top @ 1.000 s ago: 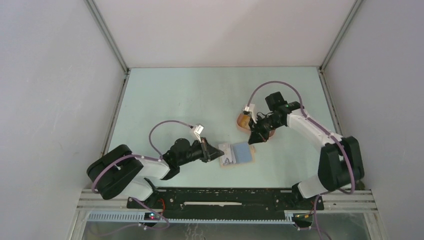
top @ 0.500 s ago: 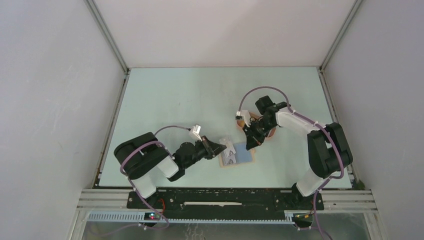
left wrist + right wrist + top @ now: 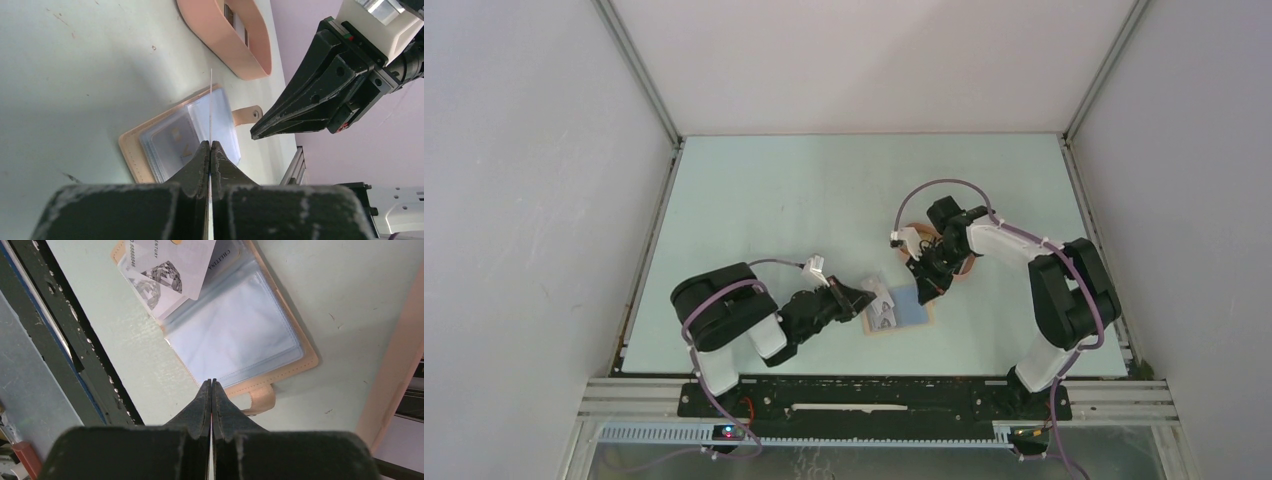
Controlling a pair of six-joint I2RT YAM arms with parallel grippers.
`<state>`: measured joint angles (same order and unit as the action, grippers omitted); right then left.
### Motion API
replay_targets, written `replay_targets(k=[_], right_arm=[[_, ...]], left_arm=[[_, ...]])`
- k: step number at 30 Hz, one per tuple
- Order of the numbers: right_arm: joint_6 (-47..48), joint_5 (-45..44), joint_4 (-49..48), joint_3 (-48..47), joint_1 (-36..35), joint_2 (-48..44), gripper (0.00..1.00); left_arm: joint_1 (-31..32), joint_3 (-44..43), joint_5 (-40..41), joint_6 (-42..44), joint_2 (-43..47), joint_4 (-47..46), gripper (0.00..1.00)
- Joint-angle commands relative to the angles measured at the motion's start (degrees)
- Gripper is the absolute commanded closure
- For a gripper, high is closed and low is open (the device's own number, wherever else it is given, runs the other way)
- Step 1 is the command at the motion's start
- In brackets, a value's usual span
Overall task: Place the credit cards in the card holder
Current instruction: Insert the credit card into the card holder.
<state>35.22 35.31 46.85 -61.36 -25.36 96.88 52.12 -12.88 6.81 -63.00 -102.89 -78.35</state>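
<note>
**So: left claw (image 3: pixel 210 145) has a card, right claw (image 3: pixel 256 134) is clamped on nothing**

Left claw is pinched tight on a thin white card (image 3: pixel 211 100), seen edge-on and sticking straight out past its tips. Just under and ahead of those tips the card holder (image 3: pixel 129 147) lies open on the table (image 3: pixel 75 75), clear sleeves up. Off to its right, the right claw hangs with fingers pressed together, empty, tips near the holder's snap tab (image 3: pixel 247 114). Furthest out sits a peach tray (image 3: pixel 210 40) with a striped card (image 3: pixel 235 20) inside.

One tan leather-look bifold card holder (image 3: pixel 235 335), one peach oval shallow tray (image 3: pixel 220 45), at least three thin plastic credit cards (image 3: pixel 175 260)
</note>
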Motion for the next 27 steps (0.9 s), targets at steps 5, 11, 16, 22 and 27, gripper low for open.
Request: replay_targets(k=[5, 11, 16, 22, 27], right_arm=[[0.05, -1.97, -0.62, -1.75, -1.44, 1.2, 0.99], [-0.21, -2.58, -0.62, -1.82, -1.53, 1.68, 0.99], [-0.14, -2.53, -0.19, -2.09, -1.7, 2.0, 0.99], [-0.47, -3.03, -0.27, -2.09, -1.92, 2.17, 0.99], [-0.72, -3.81, -0.44, -2.11, -2.22, 2.5, 0.99]], left_arm=[[1.34, -2.93, 2.91, -1.01, -2.47, -1.57, 1.0], [2.02, -3.27, 3.58, -1.85, -3.75, -1.35, 1.0], [2.42, -2.98, 4.44, -2.19, -3.48, -0.14, 1.0], [2.76, -3.51, 3.79, -3.44, -3.17, 2.16, 1.0], [3.25, -3.63, 3.13, -5.24, -3.21, 3.51, 1.0]])
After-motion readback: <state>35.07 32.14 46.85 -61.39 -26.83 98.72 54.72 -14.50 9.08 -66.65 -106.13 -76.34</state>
